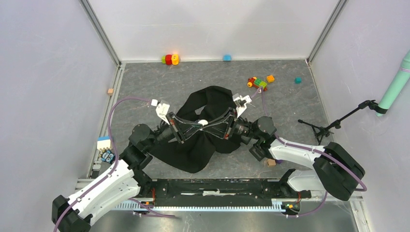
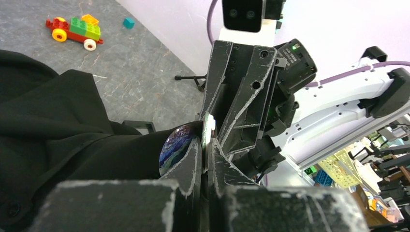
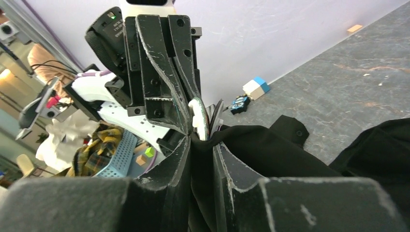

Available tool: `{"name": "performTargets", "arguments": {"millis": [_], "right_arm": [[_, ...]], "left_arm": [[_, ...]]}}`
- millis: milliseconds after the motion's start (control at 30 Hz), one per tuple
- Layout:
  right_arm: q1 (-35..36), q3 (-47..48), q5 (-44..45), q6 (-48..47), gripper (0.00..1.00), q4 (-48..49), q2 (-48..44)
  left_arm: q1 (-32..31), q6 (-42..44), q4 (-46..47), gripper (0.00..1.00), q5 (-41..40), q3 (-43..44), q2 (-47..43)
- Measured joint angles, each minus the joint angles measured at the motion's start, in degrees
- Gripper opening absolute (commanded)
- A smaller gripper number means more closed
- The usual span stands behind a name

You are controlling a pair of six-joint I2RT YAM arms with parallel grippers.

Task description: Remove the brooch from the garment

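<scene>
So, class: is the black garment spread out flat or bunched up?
Bunched up: the top view shows the garment in a crumpled, folded heap, not laid flat.

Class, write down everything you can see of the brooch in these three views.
The brooch is a small round disc, glossy, with a dark blue pictured face and a white back. It stands on edge above the black garment, where the two arms' fingertips meet. The left gripper seems shut on it, while the right gripper is still part open at the cloth beside it. From above it shows only as a white speck.
</scene>
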Motion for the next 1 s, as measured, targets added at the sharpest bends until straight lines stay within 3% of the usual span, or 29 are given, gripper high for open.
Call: {"name": "performTargets", "arguments": {"millis": [200,467,733,1000], "right_arm": [[0.26,-0.63,-1.18,6.95,0.2,7.61,2.1],[0.26,-0.63,-1.16,11.23,0.3,11.32,3.19],[0.13,-0.63,-0.9,12.72,0.13,11.52,3.69],[-0.07,-0.57,-1.68,15.54,0.11,14.16,5.73]], "left_arm": [[-0.07,-1.05,2.84,0.02,-0.13,-2.12,-2.95],[-0.07,-1.07,5.18,0.02,0.15,-2.64,-2.95],[-0.04,-1.01,6.93,0.02,1.22,-2.8,-2.01],[0.31,1.62,8.83,0.02,3.74,-3.74,-2.05]]}}
